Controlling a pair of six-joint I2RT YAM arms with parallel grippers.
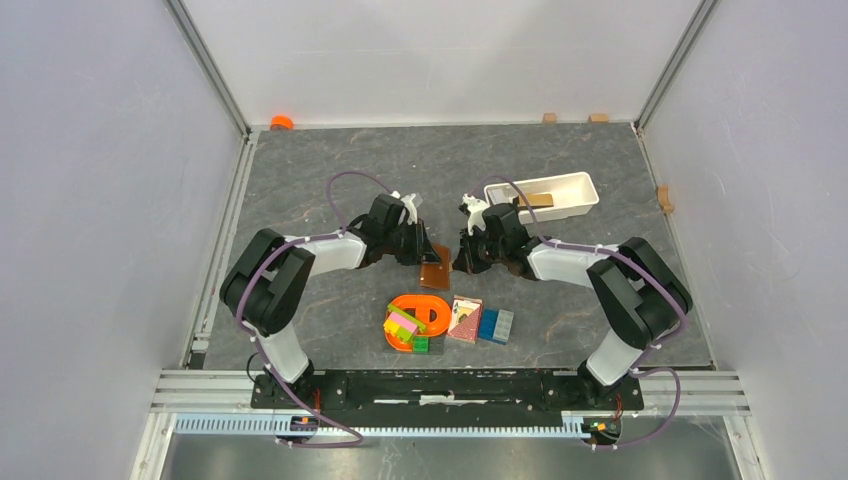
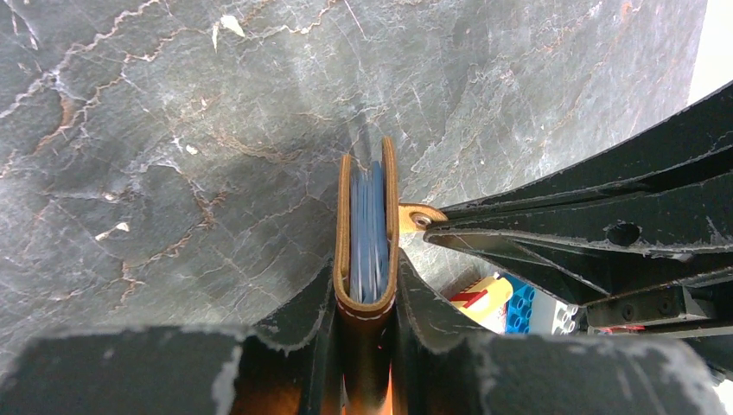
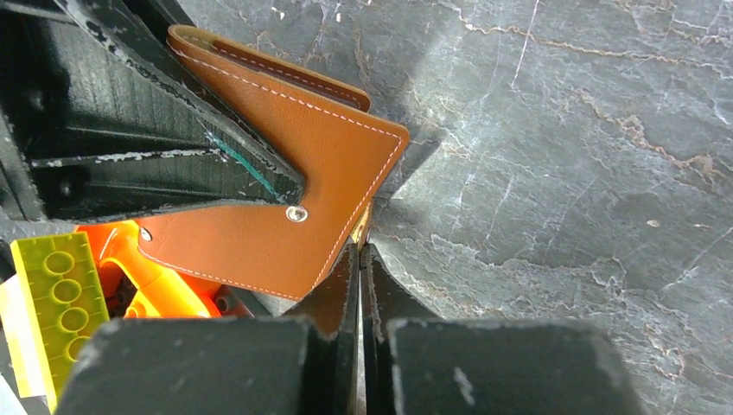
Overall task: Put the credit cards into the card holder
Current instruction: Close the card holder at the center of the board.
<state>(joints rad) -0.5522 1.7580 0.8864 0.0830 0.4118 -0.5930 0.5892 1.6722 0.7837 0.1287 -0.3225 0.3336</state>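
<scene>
The card holder is a brown wallet held on edge above the table. My left gripper is shut on its folded sides. Bluish plastic sleeves sit between its two leaves. My right gripper is shut on the small clasp tab at the wallet's edge. In the right wrist view the wallet's brown outside shows, with the left fingers across it. In the top view both grippers meet at the wallet in mid-table: the left gripper and the right gripper.
A white tray with a brown block stands at the back right. An orange ring toy with coloured blocks, a red card pack and blue blocks lie just in front of the grippers.
</scene>
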